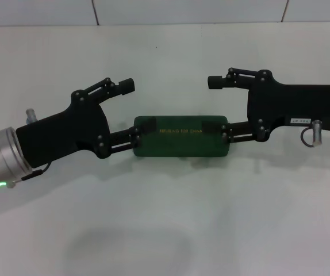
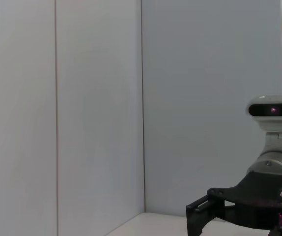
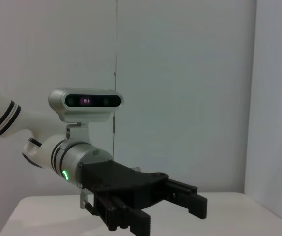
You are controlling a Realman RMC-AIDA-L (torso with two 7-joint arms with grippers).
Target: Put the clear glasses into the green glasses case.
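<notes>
The green glasses case (image 1: 179, 137) lies shut on the white table, gold lettering up, its long side running left to right. My left gripper (image 1: 129, 112) is open above the case's left end, with its fingers held in the air. Mirroring it at the right end is my right gripper (image 1: 218, 109), also open, near finger (image 1: 227, 135) above the case. The clear glasses do not show in any view. The right wrist view shows the left gripper (image 3: 170, 215) open.
A white table (image 1: 165, 218) spreads around the case, and a white panelled wall (image 1: 188, 11) rises behind it. The left wrist view shows the right arm's wrist camera (image 2: 273, 110) and part of its black hand (image 2: 249, 206) before the wall.
</notes>
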